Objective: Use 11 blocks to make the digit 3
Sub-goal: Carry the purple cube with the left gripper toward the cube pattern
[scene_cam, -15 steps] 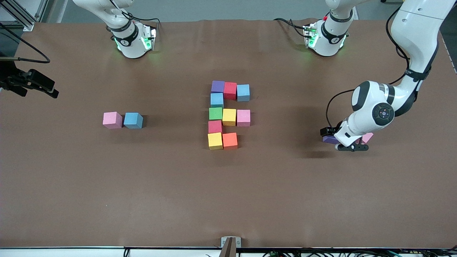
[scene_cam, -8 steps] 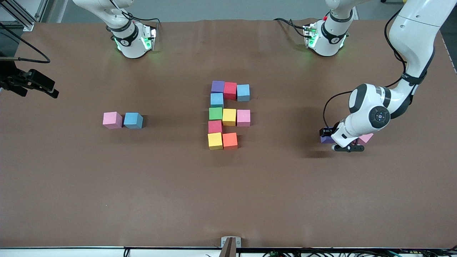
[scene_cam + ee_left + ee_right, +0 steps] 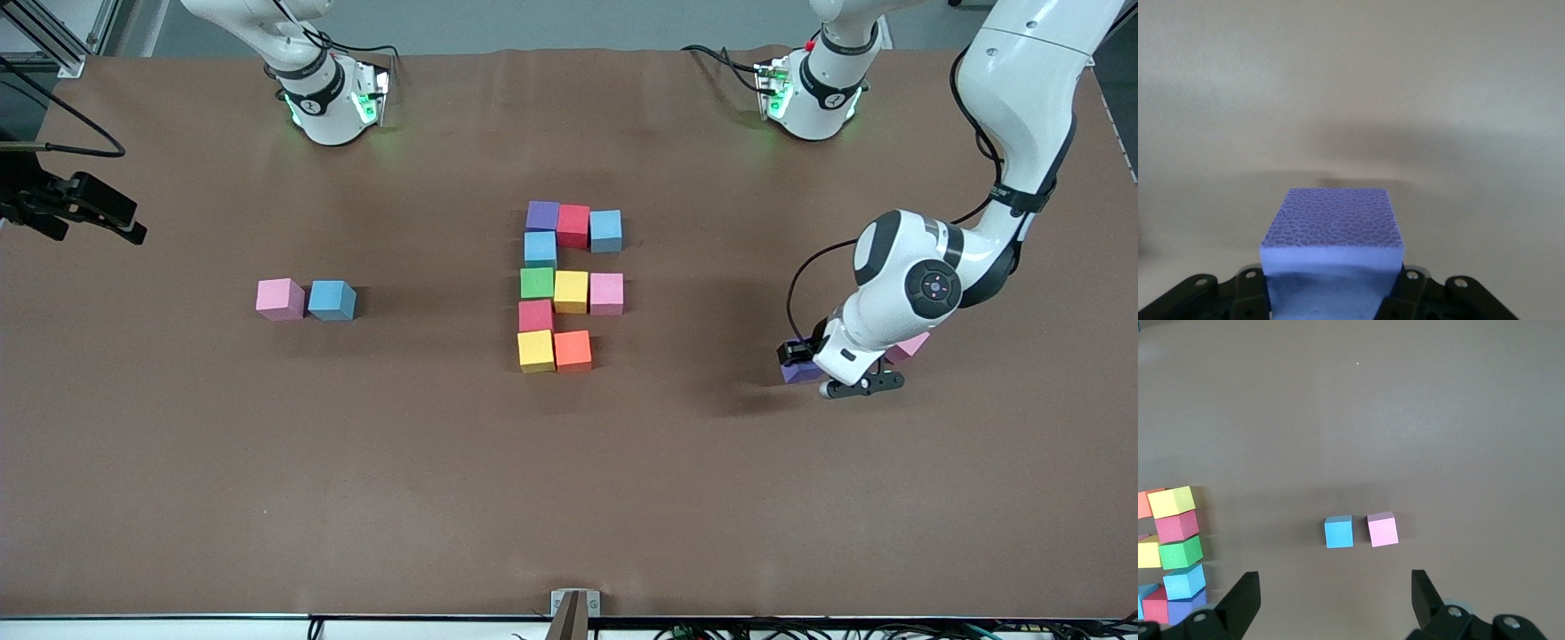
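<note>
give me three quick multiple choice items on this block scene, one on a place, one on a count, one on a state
1. Where does the loose pink block lie?
A. beside a loose blue block, toward the right arm's end of the table
B. on top of the figure
C. in the right gripper

2. How many blocks make up the figure in the middle of the table?
A. seven
B. ten
C. twelve

3. What is the left gripper doing?
A. open over the figure
B. shut on the purple block
C. shut on nothing

Key: 1 A, the front view shows the two side by side, apart from the figure. 2 B, ten cubes count there. 3 B, the left wrist view shows the purple block between the fingers.
</note>
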`<state>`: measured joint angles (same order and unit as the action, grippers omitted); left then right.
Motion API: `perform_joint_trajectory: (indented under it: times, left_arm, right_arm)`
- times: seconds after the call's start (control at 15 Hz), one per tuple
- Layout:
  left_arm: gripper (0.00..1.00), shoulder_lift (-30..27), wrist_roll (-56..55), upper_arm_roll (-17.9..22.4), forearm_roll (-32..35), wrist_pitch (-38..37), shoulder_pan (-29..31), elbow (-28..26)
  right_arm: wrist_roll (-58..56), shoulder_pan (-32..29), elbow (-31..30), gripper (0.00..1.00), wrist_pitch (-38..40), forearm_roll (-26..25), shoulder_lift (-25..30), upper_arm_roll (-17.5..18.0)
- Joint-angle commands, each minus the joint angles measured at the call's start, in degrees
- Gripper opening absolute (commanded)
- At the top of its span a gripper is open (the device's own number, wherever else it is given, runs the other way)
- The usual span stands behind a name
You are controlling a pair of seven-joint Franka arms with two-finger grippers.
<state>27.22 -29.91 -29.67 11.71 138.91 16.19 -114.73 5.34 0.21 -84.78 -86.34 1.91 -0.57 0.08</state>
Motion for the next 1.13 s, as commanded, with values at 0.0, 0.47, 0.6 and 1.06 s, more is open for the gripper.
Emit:
perform_joint_trajectory:
  times: [0.0,0.47,0.6,1.06]
  left_arm:
    - [0.07,2.9,-5.6,0.1,-1.3,-3.7,-2.1,6.6]
    - [0.03,13.3,-30.1,0.1,-1.3,-14.4,-12.6,28.0]
    - [0.02,14.6,-39.1,0.5,-1.2,-14.4,-15.5,29.2]
    - [0.03,20.1,-75.3,8.7,-1.0,-13.9,-30.2,38.3]
  right_arm:
    - [-0.3,-0.2,0.5,1.0,0.1,-0.1,-0.1,0.3]
    - [-0.3,-0.2,0.5,1.0,0.1,0.0,-0.1,0.3]
    - [-0.3,-0.2,0.5,1.0,0.1,0.0,-0.1,0.3]
    - [-0.3,-0.2,0.5,1.0,0.1,0.0,-0.1,0.3]
